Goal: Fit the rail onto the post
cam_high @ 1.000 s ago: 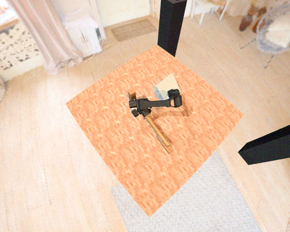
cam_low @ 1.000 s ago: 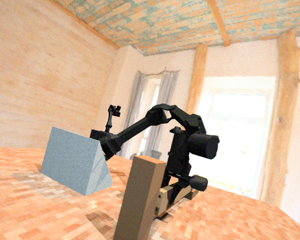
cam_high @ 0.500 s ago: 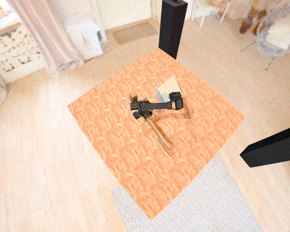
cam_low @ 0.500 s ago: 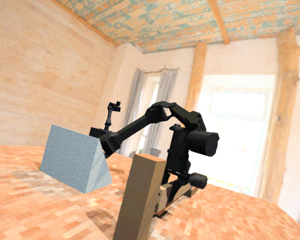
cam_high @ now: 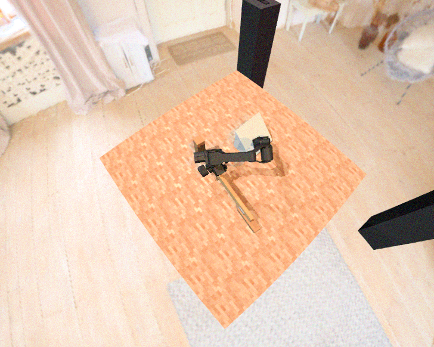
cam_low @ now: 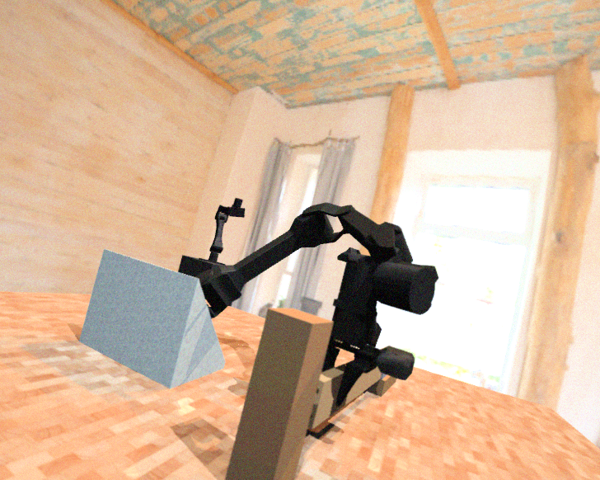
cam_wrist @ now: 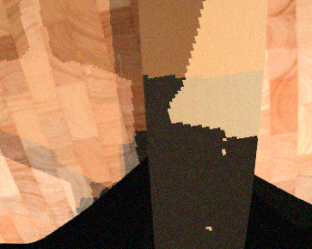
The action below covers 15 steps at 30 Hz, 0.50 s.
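Observation:
The long wooden rail (cam_high: 236, 197) (cam_low: 325, 388) (cam_wrist: 218, 106) runs from the low footboard block (cam_high: 255, 226) towards the short wooden post (cam_high: 199, 143) (cam_low: 284, 392). My gripper (cam_high: 211, 170) (cam_low: 349, 381) (cam_wrist: 182, 166) is shut on the rail close to its near end, coming down on it from above. The near end is held up off the table, still a short gap away from the post's face. The pegs and holes are hidden behind the post and the gripper, so I cannot tell whether they are engaged.
A pale blue wedge block (cam_high: 241, 142) (cam_low: 145, 320) stands by the arm's base (cam_high: 263, 151). Two black pillars (cam_high: 256, 40) (cam_high: 408, 220) rise at the table's far corner and right side. The orange wood table (cam_high: 164, 208) ends on all sides.

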Tool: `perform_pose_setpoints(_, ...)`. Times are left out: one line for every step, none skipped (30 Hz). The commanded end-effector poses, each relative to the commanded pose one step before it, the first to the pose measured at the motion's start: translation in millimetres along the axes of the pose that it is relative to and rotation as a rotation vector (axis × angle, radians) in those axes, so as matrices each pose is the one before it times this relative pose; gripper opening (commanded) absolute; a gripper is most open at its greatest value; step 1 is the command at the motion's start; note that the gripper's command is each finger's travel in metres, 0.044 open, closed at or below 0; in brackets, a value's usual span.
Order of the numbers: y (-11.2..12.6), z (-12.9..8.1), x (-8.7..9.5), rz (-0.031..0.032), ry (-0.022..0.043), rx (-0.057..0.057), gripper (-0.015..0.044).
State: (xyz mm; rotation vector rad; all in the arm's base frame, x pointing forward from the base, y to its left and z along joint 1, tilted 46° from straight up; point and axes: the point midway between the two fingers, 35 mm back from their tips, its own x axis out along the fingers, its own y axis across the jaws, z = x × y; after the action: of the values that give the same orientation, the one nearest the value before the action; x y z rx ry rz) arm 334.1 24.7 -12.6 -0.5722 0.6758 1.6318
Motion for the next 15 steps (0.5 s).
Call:
perform_pose_setpoints(-1.77, -3.11, -2.29, -0.0101, 0.00267, -0.0032, 0.0)
perform_pose_setpoints(0.0, -0.27, 0.12, 0.0, 0.00001, 0.0, 0.0)
perform_pose_setpoints(0.0, -0.29, 0.13, 0.0, 0.00001, 0.0, 0.0)
perform_pose_setpoints(0.0, -0.3, 0.13, 0.0, 0.00001, 0.0, 0.0)
perform_pose_setpoints(0.0, -0.3, 0.12, 0.0, 0.00001, 0.0, 0.0)
perform_pose_setpoints(0.0, -0.3, 0.11, 0.0, 0.00001, 0.0, 0.0)
perform_pose_setpoints(0.0, -0.29, 0.1, 0.0, 0.00001, 0.0, 0.0)
perform_pose_setpoints(0.0, -0.29, 0.08, 0.0, 0.00001, 0.0, 0.0)
perform_pose_setpoints(0.0, -0.32, 0.07, 0.0, 0.00001, 0.0, 0.0)
perform_pose_setpoints(0.0, -0.31, 0.05, 0.0, 0.00001, 0.0, 0.0)
perform_pose_setpoints(0.0, -0.3, 0.03, 0.0, 0.00001, 0.0, 0.0)
perform_pose_setpoints(0.0, -0.31, 0.0, 0.0, 0.00001, 0.0, 0.0)
perform_pose_setpoints(0.0, -0.3, -0.02, 0.0, 0.00002, 0.0, 0.0)
perform_pose_setpoints(0.0, -0.29, -0.04, 0.0, 0.00002, 0.0, 0.0)
perform_pose_setpoints(0.0, -0.28, -0.05, 0.0, 0.00002, 0.0, 0.0)
